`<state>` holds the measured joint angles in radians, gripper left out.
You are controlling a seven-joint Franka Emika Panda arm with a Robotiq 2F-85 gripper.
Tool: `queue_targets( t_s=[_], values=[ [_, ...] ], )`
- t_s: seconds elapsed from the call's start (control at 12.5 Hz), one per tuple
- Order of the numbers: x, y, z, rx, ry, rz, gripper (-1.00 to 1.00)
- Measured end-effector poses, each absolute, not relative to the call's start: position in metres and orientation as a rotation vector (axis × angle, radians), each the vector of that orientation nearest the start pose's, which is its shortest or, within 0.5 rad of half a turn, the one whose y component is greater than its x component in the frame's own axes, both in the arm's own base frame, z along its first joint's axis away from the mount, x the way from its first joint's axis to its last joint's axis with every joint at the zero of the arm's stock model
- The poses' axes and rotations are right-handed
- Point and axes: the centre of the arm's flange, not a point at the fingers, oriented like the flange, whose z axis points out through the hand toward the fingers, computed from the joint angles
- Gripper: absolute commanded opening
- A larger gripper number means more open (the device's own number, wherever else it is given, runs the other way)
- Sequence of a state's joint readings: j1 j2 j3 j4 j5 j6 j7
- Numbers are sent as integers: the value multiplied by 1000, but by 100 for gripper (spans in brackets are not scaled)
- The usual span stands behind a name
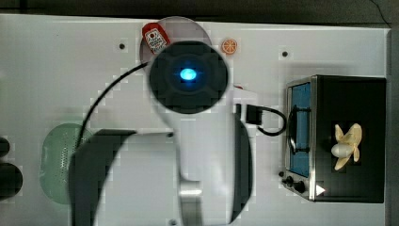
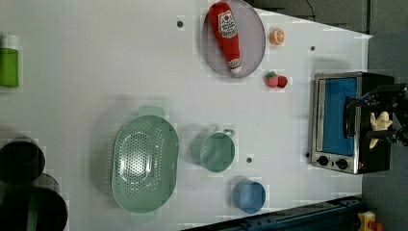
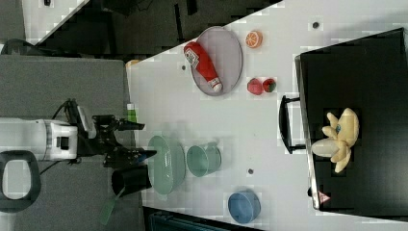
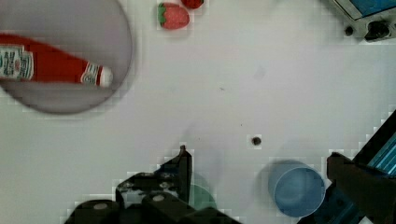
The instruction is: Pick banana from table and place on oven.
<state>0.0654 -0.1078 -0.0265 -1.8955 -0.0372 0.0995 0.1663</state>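
Banana [image 3: 339, 138] lies on the black top of the oven [image 3: 365, 72], off the counter [image 3: 269, 125], so the placing step reads as complete. Claw [image 3: 137, 140] hangs released and empty, well apart from the oven, high above the middle of the table. Next move, by my judgement: only a retreat to rest, no further grasp needed.

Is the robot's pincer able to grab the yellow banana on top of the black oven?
Probably yes. The peeled yellow toy banana lies alone on the black toaster oven's bare top, nothing covering it, and the pincer is open and empty.
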Motion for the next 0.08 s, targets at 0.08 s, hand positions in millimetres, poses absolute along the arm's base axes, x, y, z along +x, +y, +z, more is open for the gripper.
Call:
queue_targets(
  t_s=[0.08],
  values=[
    [515, 5, 541, -2882, 1448, 130, 100]
  ],
)
